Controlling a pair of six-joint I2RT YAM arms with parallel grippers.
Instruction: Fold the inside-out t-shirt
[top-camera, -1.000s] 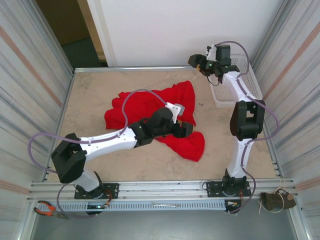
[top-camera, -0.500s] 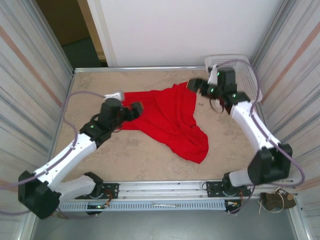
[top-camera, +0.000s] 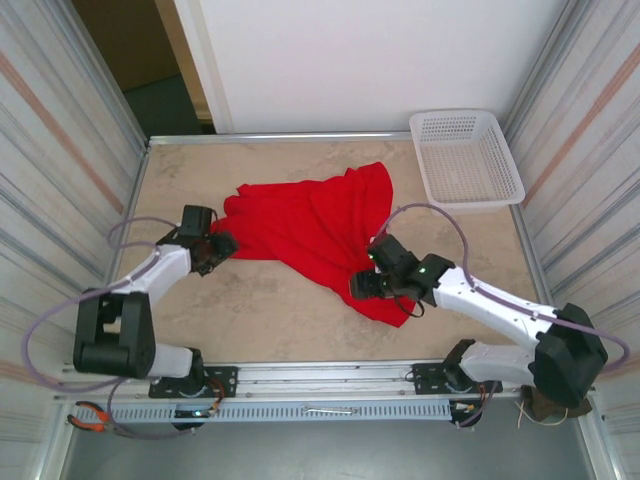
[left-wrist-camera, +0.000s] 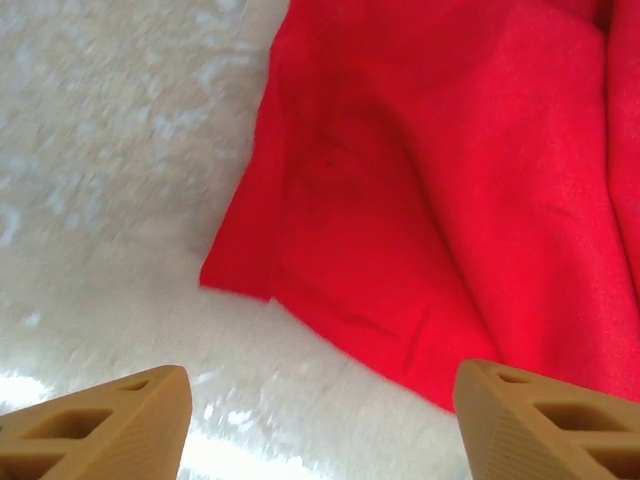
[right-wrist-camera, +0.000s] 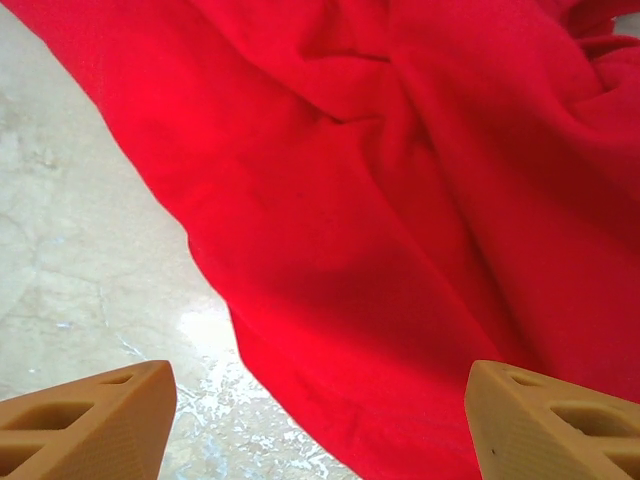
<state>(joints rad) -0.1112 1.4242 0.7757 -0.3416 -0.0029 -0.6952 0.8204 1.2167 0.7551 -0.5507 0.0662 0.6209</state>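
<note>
**Two Open Claws, One Messy Red Shirt**

The inside-out t-shirt (top-camera: 310, 230) lies in a bumpy heap in the middle of the table (top-camera: 260, 320). It is not flat and it is not folded. The white basket (top-camera: 465, 160) sits in the far right corner, well apart from the shirt.

My left claw (top-camera: 220, 244) is low at the shirt's left end. Its two fingers are spread wide and nothing is between them. From my left wrist I see a corner of the cloth (left-wrist-camera: 225, 275) just ahead of my fingertips, with bare table on the way to it.

My right claw (top-camera: 360, 285) is at the near right end of the shirt. Its fingers are spread wide too, and they hold nothing. Red cloth lies right in front of them.

I think I am at the start: getting a hold so I can pull the shirt out flat. Next, I think each claw must go down, slide a finger under an edge and pinch it. The cloth is soft and thin, so I could grab two layers or slip off.
</note>
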